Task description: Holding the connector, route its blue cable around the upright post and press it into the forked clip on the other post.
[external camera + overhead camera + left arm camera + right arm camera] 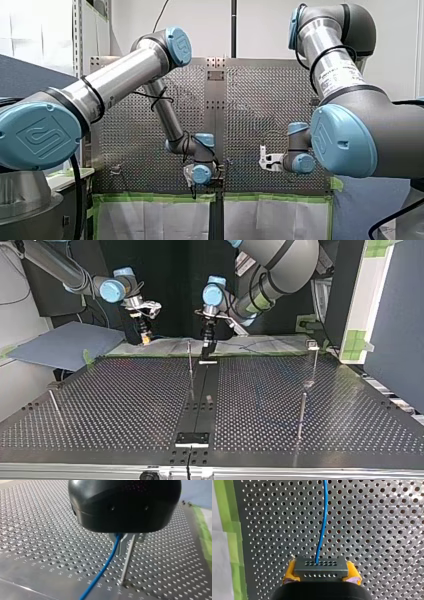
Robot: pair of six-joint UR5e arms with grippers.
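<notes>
My right gripper [321,577] is shut on a grey connector [321,567], squeezed between its yellow pads [290,573]. A blue cable [322,522] runs straight ahead from the connector over the perforated plate. In the left wrist view my left gripper [124,546] has its metal fingers shut on the blue cable [105,567], right beside a thin upright post [127,560]. In the top view my left gripper [207,347] hangs by the middle post [190,360], and my right gripper [145,338] hovers to its left. A post with a clip-like top [313,356] stands at the top view's right.
The perforated table [125,400] carries two more thin posts [301,415] [55,407] and a black middle strip with a small block [192,438]. Green tape [227,530] lines the table edge near my right gripper. A grey-blue board [60,342] lies off the table at the top view's left.
</notes>
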